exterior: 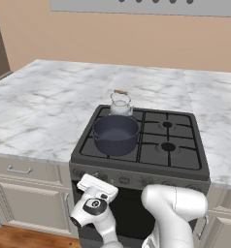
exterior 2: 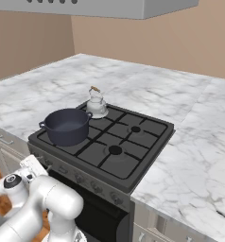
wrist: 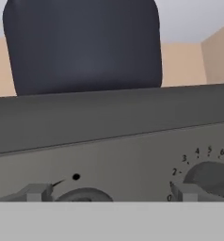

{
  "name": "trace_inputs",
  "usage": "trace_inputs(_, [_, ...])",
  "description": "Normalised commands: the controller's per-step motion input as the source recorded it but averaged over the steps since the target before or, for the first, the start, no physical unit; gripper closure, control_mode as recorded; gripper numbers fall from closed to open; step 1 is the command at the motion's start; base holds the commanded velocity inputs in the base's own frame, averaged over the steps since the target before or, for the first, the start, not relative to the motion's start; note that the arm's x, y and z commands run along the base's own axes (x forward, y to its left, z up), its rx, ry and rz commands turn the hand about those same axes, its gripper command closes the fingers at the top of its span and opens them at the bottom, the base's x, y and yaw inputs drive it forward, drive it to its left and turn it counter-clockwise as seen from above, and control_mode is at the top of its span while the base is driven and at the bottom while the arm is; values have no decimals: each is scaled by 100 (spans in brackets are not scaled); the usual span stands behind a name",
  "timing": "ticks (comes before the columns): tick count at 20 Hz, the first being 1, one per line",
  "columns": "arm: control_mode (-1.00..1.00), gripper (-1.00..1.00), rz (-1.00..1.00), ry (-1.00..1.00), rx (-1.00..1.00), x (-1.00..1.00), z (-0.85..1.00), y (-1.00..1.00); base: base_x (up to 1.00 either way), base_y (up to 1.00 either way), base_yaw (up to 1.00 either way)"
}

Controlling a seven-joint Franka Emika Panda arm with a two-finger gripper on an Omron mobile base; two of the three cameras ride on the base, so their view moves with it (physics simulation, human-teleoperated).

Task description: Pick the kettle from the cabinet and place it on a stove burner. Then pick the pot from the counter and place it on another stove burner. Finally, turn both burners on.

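Note:
The silver kettle (exterior: 121, 104) (exterior 2: 96, 105) stands on the rear left burner of the dark range. Just in front of it, the wide dark pot (exterior: 115, 134) (exterior 2: 67, 125) (wrist: 81, 44) sits on the front left burner. My gripper (exterior: 100, 181) (exterior 2: 33, 165) (wrist: 111, 193) is low at the range's front panel, below the pot. It is open, and a knob (wrist: 83, 194) lies between its fingertips (wrist: 36, 192). A second knob (wrist: 210, 179) with numbers around it is to the right. The cabinet is in view.
The two right burners (exterior: 167, 125) (exterior: 168, 146) (exterior 2: 135, 129) (exterior 2: 115, 150) are bare. White marble counter (exterior: 40, 106) (exterior 2: 194, 156) flanks the range on both sides, with beige drawer fronts (exterior: 20, 169) below. A grey hood (exterior 2: 109, 7) hangs above.

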Motion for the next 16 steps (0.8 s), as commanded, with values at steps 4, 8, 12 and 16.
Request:
trace_inputs(4, [-100, -100, 13, 0, -1, 10, -8, 0, 0, 0, 0])
trace_inputs(8, [-100, -100, 12, 0, -2, 2, -21, 0, 0, 0, 0])
trace_inputs(12, [-100, -100, 9, 0, -2, 0, -18, 1, 0, 0, 0])
trace_inputs(16, [-100, -100, 3, 0, -2, 4, -10, 13, 0, 0, 0])
